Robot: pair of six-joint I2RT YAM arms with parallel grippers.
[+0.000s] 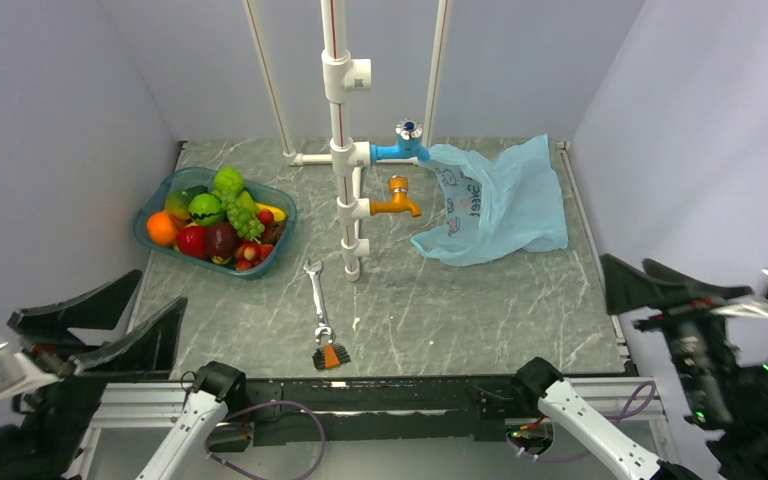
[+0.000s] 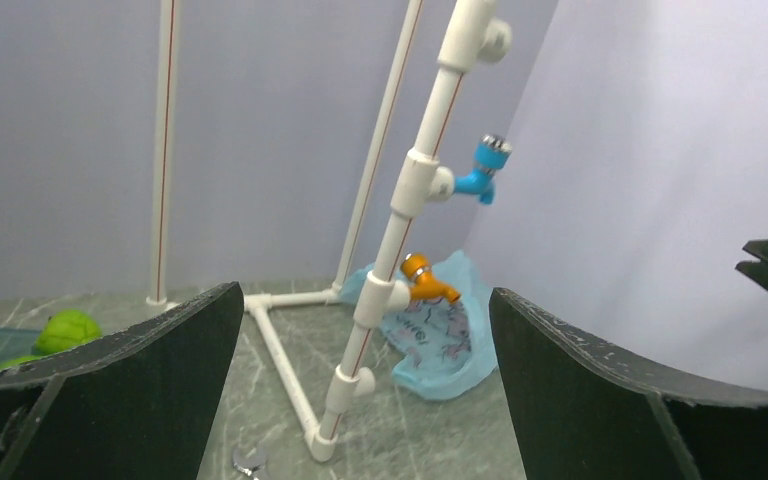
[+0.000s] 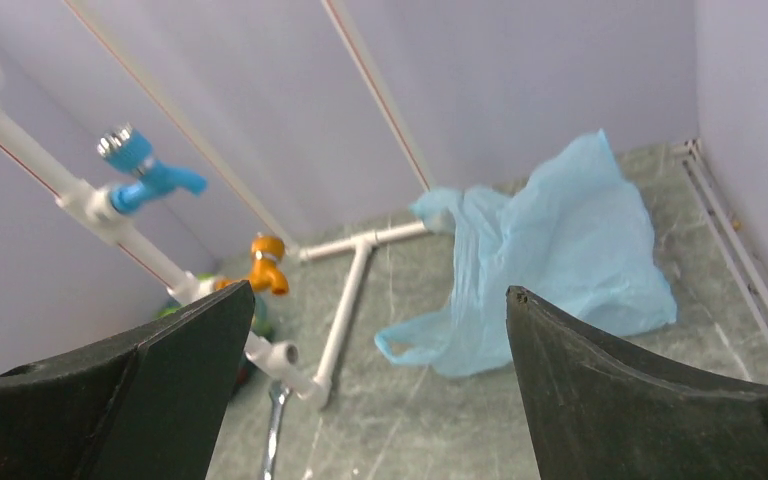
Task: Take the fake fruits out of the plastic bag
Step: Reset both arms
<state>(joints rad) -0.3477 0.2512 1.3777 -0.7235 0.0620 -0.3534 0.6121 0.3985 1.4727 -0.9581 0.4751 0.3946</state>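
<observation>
— What stands round my bench?
— Plain pale lilac-grey walls (image 1: 50, 120) on three sides, evenly lit.
— And the surface?
— My grey-green marble-patterned tabletop (image 1: 440, 300), veined white. An upright white plastic pipe frame (image 1: 338, 150) stands mid-table, and a silver metal rail (image 1: 130, 400) runs along the near edge.

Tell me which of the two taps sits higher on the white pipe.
The blue tap sits higher; the orange tap is mounted directly below it on the same upright pipe.
</observation>
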